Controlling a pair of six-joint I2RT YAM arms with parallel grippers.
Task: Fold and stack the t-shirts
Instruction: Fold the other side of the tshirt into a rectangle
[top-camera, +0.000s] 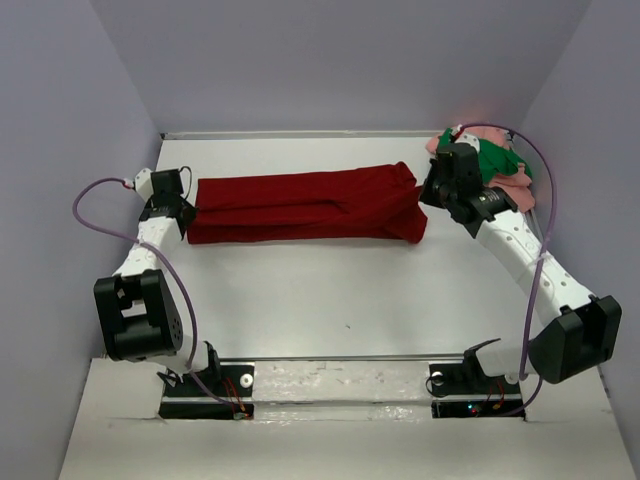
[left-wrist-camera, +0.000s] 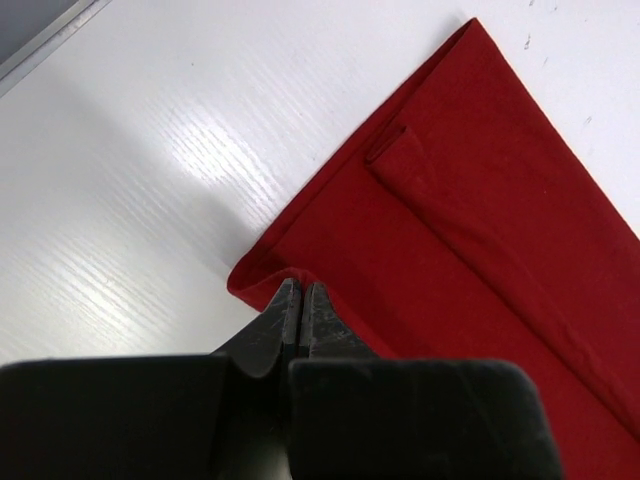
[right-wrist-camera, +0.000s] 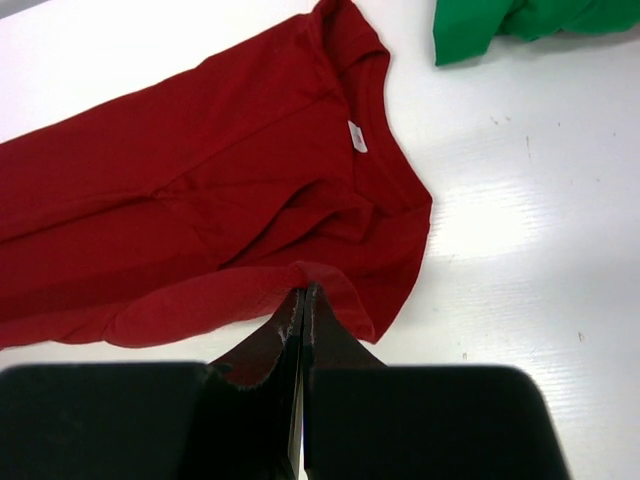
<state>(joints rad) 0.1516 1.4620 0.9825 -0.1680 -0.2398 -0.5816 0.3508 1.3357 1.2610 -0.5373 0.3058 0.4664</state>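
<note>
A dark red t-shirt (top-camera: 305, 205) lies flat on a white table (top-camera: 330, 300), folded lengthwise into a long band that stretches from one arm to the other. At the shirt's left end, the left gripper (top-camera: 188, 215) has its fingers pressed together on the near corner of the cloth; the left wrist view shows the red edge bunched up into the tips of that gripper (left-wrist-camera: 300, 292). At the shirt's right end, where the neckline and a small white label (right-wrist-camera: 358, 136) show, the right gripper (top-camera: 425, 200) is likewise closed, pinching a raised fold of the shirt's near edge (right-wrist-camera: 303, 292). Beyond the shirt's right end, near the far right corner, a green t-shirt (top-camera: 495, 160) lies crumpled on top of a pink t-shirt (top-camera: 522, 183), apart from the red one.
</note>
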